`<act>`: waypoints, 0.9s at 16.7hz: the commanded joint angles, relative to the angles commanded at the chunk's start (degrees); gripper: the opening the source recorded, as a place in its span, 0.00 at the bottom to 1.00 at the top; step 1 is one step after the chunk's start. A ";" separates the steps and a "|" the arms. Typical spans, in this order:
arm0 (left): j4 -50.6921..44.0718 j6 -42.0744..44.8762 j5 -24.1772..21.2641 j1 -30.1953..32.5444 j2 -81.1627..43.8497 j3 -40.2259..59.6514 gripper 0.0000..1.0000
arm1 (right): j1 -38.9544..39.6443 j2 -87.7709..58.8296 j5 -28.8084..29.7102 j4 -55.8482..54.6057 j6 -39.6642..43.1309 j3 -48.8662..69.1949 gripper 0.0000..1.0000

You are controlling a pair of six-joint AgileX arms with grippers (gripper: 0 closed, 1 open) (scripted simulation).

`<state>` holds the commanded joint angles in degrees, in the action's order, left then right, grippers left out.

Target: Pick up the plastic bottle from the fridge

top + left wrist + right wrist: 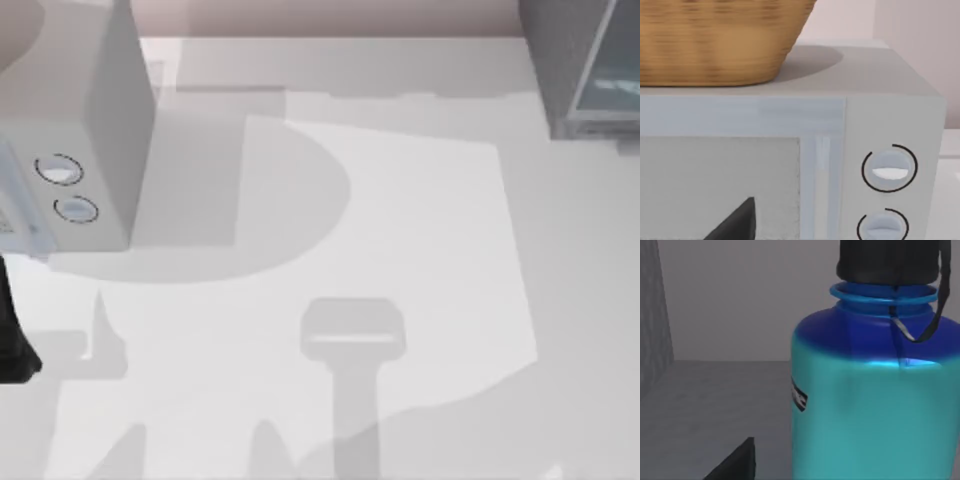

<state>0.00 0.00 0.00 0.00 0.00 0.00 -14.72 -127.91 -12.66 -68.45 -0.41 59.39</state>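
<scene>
Inside the dark grey fridge [715,405], our right pincer, grip state unclear, nears the translucent blue plastic bottle [875,410]; a nudge could topple it.

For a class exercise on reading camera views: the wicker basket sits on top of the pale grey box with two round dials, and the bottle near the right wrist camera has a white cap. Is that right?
Not quite. The bottle has a black cap, not a white one, as the right wrist view shows. The rest holds: in the left wrist view the wicker basket sits on top of the pale grey box with two round dials.

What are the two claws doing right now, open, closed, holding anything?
Left claw: cannot be told, facing the microwave.
Right claw: cannot be told, close to the plastic bottle.
</scene>
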 joint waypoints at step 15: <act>0.00 0.00 0.00 0.00 0.00 0.00 1.00 | 1.65 -6.70 1.73 7.70 0.08 14.73 0.70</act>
<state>0.00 0.00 0.00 0.00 0.00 0.00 -13.07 -134.61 -10.94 -60.75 -0.33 74.12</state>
